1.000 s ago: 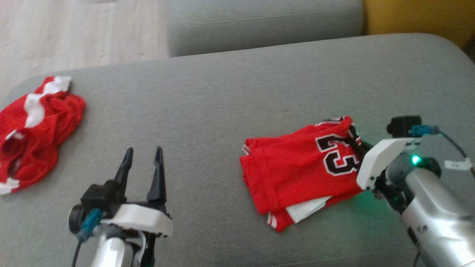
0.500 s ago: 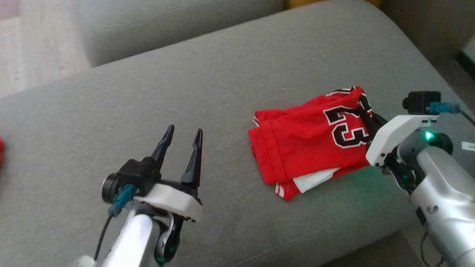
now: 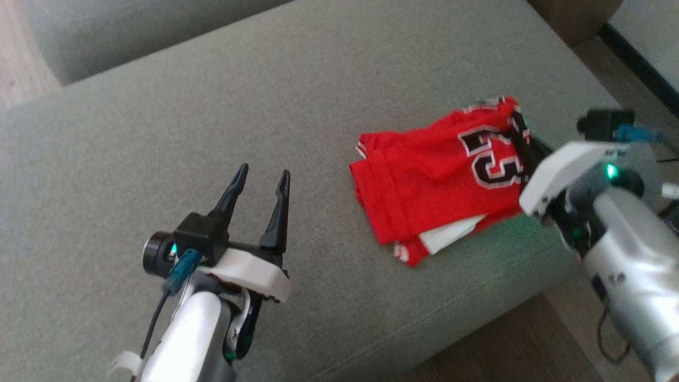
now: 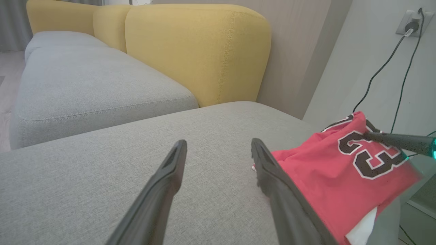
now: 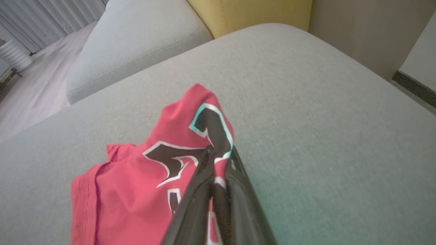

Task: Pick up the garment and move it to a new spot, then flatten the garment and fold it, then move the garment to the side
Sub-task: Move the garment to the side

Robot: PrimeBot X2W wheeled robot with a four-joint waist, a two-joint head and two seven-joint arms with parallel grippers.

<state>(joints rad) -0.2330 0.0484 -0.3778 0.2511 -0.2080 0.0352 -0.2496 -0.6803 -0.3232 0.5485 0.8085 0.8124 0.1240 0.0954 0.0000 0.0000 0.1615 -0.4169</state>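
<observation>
Pinches folded red jersey [image 3: 440, 185] at right edge with right gripper [image 3: 520, 130], mid-right of frame (number 23 up), on grey cushion [image 3: 212, 106]. Holds left gripper [image 3: 265, 171] spread, empty, lower left.

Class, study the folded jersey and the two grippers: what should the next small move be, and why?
Probably open the right gripper and let go: the jersey already lies folded near the cushion's right end, with its edge pinched.
</observation>
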